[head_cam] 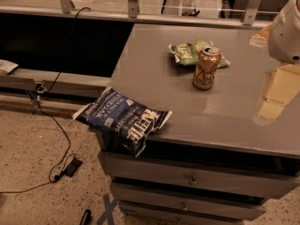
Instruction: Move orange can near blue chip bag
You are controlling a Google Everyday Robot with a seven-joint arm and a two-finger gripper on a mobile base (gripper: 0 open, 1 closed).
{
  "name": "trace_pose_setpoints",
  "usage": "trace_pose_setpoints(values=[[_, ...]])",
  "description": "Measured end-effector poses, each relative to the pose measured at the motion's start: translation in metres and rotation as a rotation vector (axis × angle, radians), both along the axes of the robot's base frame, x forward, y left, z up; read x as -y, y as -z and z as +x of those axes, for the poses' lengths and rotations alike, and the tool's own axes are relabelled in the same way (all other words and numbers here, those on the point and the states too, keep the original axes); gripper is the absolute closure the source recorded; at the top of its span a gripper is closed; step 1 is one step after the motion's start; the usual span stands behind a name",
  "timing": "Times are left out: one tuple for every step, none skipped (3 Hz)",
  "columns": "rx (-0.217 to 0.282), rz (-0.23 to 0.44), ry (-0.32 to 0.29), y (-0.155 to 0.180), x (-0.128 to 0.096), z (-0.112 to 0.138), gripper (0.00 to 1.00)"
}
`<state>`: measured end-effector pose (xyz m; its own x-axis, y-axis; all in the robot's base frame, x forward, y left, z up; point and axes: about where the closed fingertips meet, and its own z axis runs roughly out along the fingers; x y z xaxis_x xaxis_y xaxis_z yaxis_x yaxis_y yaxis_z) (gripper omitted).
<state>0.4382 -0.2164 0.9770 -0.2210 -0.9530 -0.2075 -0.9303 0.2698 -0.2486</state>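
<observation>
The orange can (206, 68) stands upright on the grey counter (154, 83), towards the back and right of the middle. The blue chip bag (123, 118) lies at the counter's front left corner, with its lettering upside down and part of it hanging over the edge. The can and the bag are well apart, with bare counter between them. A white rounded part of my gripper (287, 32) shows at the top right edge, above and to the right of the can. The rest of the gripper is out of view.
A smaller green bag (187, 53) lies just behind the can, touching or nearly touching it. Drawers (192, 179) with knobs sit under the counter. A black cable (56, 121) runs across the speckled floor at the left. A railing (131, 8) runs behind the counter.
</observation>
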Motion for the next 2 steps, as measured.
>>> trace_pose_setpoints(values=[[0.0, 0.0, 0.0, -0.0001, 0.0, 0.0, 0.0], [0.026, 0.006, 0.007, -0.0035, 0.0002, 0.0036, 0.0]])
